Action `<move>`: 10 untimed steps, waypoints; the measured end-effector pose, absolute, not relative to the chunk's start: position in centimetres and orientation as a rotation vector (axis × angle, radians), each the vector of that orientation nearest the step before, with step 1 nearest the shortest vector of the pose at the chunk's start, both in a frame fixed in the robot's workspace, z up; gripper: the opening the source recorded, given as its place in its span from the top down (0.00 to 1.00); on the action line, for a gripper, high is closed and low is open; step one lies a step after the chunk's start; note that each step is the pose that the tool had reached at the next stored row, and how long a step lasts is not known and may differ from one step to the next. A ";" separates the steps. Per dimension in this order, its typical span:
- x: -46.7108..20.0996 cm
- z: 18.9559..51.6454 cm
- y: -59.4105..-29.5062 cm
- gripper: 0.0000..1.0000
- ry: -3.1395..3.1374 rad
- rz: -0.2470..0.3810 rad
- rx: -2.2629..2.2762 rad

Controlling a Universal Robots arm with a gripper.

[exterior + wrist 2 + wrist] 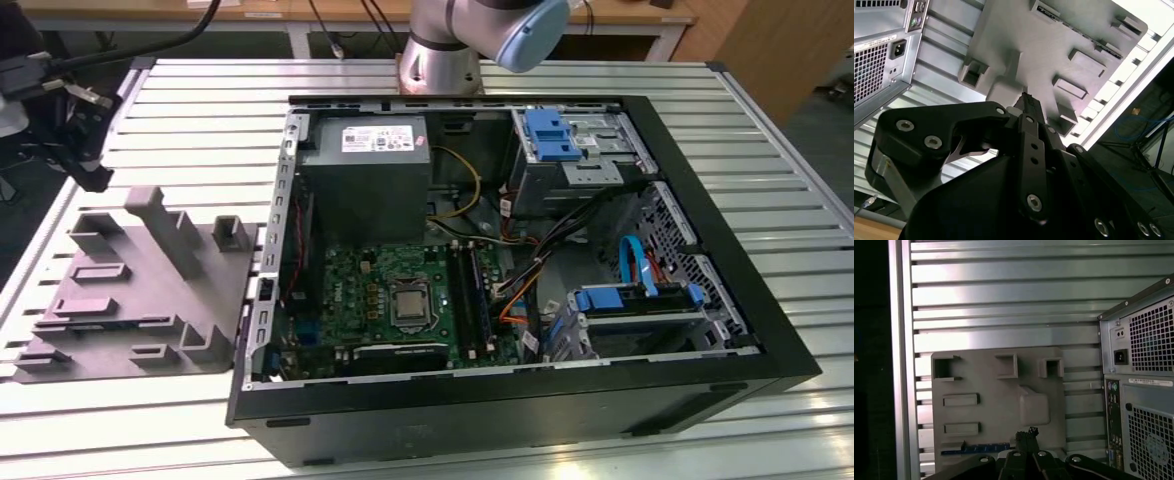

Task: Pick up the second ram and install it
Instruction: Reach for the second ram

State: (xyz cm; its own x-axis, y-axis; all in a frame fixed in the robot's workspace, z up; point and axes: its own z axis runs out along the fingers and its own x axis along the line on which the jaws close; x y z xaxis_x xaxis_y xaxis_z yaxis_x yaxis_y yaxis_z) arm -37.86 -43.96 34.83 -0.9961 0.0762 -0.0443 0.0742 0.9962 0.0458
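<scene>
The second ram (976,447) is a thin blue stick standing on its long side in holders along one edge of the grey fixture tray (999,405). My gripper (1026,432) hangs above that tray with its black fingers (1030,107) drawn together and nothing between them. It is shut, well above the ram and not touching it. In the exterior view the gripper (94,175) is high over the far end of the tray (134,300), on the exterior view's left. The black memory slots (467,285) run beside the processor socket (407,305) on the green motherboard.
The open computer case (514,400) lies on the slatted metal table (200,100), with its rear panel (1139,390) facing the tray. Inside are a power supply (367,175), cables and blue drive brackets (554,135). The tray carries several raised blocks (160,225).
</scene>
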 end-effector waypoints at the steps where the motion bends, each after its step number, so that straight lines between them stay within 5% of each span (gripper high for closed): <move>1: -38.0 34.7 -44.0 0.90 3.093 0.068 0.117; 10: -39.1 33.9 -44.6 0.90 3.093 0.068 0.117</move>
State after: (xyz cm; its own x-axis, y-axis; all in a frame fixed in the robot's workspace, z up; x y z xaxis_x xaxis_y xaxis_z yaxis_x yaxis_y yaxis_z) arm -39.06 -44.59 33.89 -0.9961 0.0762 -0.0444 0.0742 0.9962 0.0458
